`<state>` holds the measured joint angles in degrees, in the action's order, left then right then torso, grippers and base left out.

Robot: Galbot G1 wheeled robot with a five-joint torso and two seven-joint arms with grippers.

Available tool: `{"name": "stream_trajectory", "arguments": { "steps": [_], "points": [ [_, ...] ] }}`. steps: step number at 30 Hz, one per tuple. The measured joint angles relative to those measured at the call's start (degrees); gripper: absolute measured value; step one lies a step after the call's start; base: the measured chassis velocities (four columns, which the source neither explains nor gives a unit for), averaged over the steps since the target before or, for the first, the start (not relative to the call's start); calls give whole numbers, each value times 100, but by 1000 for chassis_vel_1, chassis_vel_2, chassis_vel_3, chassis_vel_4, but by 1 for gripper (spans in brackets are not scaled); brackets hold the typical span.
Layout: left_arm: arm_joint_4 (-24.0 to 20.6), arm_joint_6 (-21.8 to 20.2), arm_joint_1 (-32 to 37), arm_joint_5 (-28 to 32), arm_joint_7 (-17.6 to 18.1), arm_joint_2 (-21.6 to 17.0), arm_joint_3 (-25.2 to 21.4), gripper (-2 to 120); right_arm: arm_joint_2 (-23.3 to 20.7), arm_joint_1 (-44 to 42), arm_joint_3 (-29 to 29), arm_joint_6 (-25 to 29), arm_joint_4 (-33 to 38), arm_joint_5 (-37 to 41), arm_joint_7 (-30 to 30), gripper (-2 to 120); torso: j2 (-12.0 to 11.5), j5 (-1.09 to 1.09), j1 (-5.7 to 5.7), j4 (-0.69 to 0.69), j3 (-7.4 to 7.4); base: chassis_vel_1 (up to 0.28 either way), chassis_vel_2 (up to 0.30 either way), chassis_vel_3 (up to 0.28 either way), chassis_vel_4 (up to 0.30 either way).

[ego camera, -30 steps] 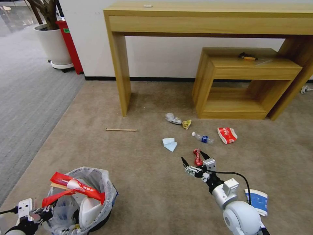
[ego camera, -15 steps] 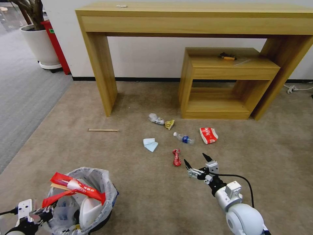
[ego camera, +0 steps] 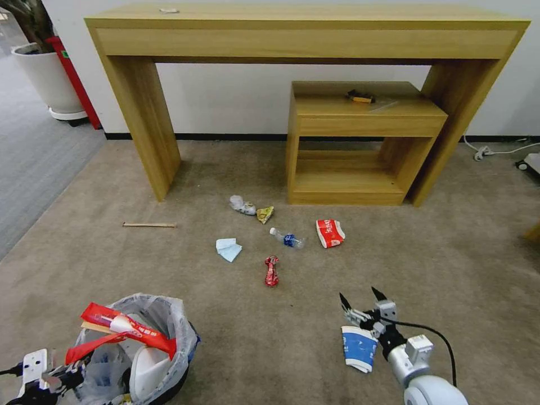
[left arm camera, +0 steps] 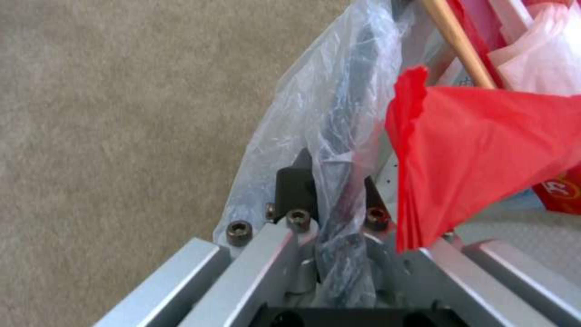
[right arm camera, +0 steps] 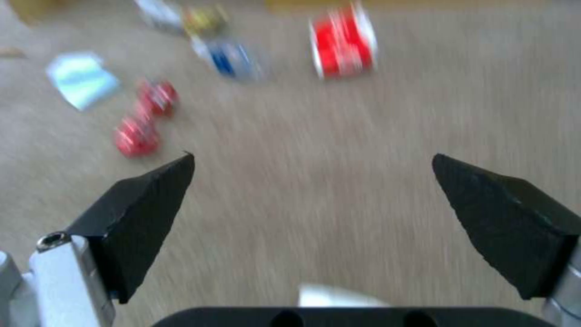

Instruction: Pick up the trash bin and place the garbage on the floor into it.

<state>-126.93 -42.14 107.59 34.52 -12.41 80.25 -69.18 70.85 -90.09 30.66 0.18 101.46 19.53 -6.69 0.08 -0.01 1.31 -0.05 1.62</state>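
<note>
At the lower left of the head view, the left gripper (left arm camera: pixel 330 181) is clenched on the rim of the small round black trash bin (ego camera: pixel 169 360), lined with a crinkled translucent plastic bag, which holds a long red wrapper (ego camera: pixel 132 329) and a white slipper (ego camera: pixel 147 368). On the beige short-pile carpet floor (ego camera: pixel 236 332) farther out lie, from left to right, a thin wooden stick (ego camera: pixel 149 225), a folded pale blue tissue (ego camera: pixel 228 249), a crumpled clear wrapper (ego camera: pixel 243 205), a small yellow wrapper (ego camera: pixel 265 214), a crushed red can (ego camera: pixel 271 271), a clear plastic bottle with a blue label (ego camera: pixel 287 238) and a red-and-white carton (ego camera: pixel 329 233). At the lower right, the right gripper (ego camera: pixel 362 301) hangs with its black fingers (right arm camera: pixel 142 213) spread wide and empty, just above a flattened blue-and-white paper cup (ego camera: pixel 358 349). A light wooden console table (ego camera: pixel 304 34) stands against the wall behind.
</note>
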Motion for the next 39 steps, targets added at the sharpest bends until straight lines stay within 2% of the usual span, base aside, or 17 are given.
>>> {"name": "stream_trajectory", "arguments": {
  "steps": [7,10,11,13,16,26,28,35,36,39],
  "points": [
    [-5,2,-22,-4,7,-13,19,0,-3,127,-85,-377,-502,435,288,100,0,0,0,0,0,7,12,-16,-10],
    [-31,2,-35,-38,23,16,64,0,52,434,-336,-954,-986,797,860,100,0,0,0,1,0,0,0,0,0],
    [-31,2,-35,-38,23,16,64,0,52,434,-336,-954,-986,797,860,100,0,0,0,1,0,0,0,0,0],
    [-101,2,-23,-47,27,52,67,0,106,593,-449,-1400,-1128,944,1324,100,0,2,0,1,0,0,0,0,0],
    [-127,2,-8,-48,30,76,49,0,92,630,-472,-1723,-1174,1137,1433,100,0,1,0,1,0,0,0,0,0],
    [-182,2,-11,-151,37,158,89,0,76,839,-541,-1781,-1768,1293,1420,99,0,2,0,0,0,0,0,0,0],
    [-194,2,-12,-158,38,162,91,0,79,871,-544,-1764,-1816,1307,1400,96,0,1,0,1,0,0,0,0,0],
    [-254,1,-30,-195,49,177,114,0,86,992,-576,-1656,-2018,1353,1293,69,0,-1,0,-1,0,0,0,0,0],
    [-254,1,-30,-195,49,177,114,0,86,992,-576,-1656,-2018,1353,1293,69,0,-1,0,-1,0,0,0,0,0],
    [-276,0,-29,-207,52,187,120,0,85,1023,-590,-1585,-2092,1356,1273,56,0,-2,0,-1,0,0,0,0,0]
  ]
}}
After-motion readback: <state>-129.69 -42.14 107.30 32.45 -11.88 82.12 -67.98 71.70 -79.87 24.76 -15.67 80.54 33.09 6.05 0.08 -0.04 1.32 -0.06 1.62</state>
